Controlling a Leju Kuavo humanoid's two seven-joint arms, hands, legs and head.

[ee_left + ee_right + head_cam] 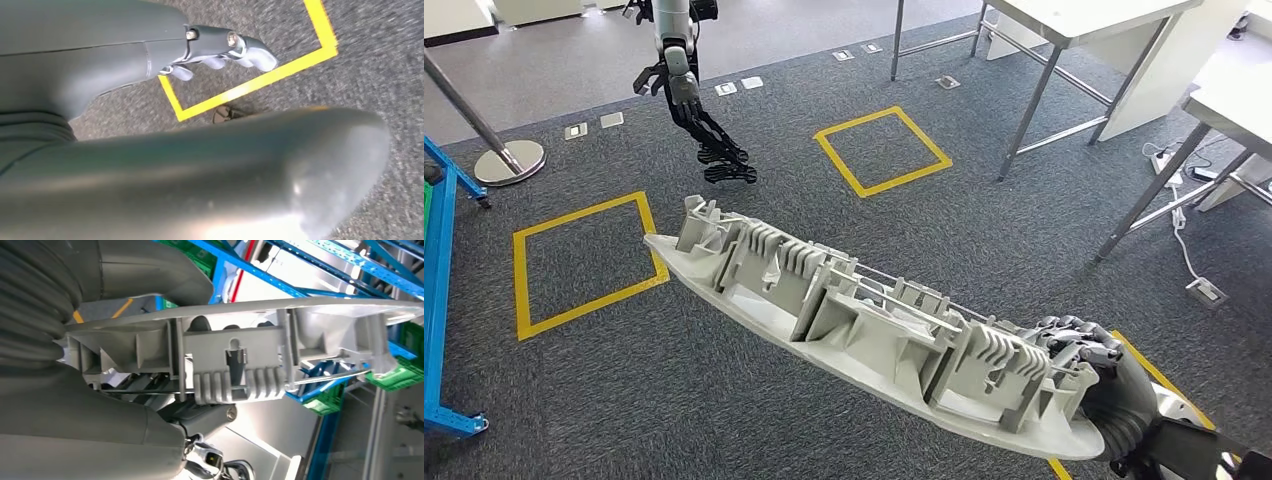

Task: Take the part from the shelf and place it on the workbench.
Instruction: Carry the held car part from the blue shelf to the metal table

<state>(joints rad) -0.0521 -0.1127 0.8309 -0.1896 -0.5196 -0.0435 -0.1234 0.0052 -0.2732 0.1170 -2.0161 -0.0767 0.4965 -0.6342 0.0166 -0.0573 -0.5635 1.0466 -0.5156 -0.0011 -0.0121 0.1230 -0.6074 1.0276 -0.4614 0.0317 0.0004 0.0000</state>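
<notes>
One part [864, 330], long grey ribbed moulding, is gripped at near end by right hand [1089, 375], fingers clamped over its ribs. Long axis runs from right hand away toward upper left, far end unsupported above carpet [724, 400]. Left hand [699, 120] hangs down, well apart from part, fingers spread, nothing held. Workbench [1084, 20] lies ahead to right, judged destination. Open floor between; table legs [1034, 105] and far tip judged collision risk on turning.

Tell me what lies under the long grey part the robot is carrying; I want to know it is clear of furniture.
Under the part, held by the right hand, lies grey carpet with a yellow taped square beside its far end. The floor directly beneath it is clear.
</notes>
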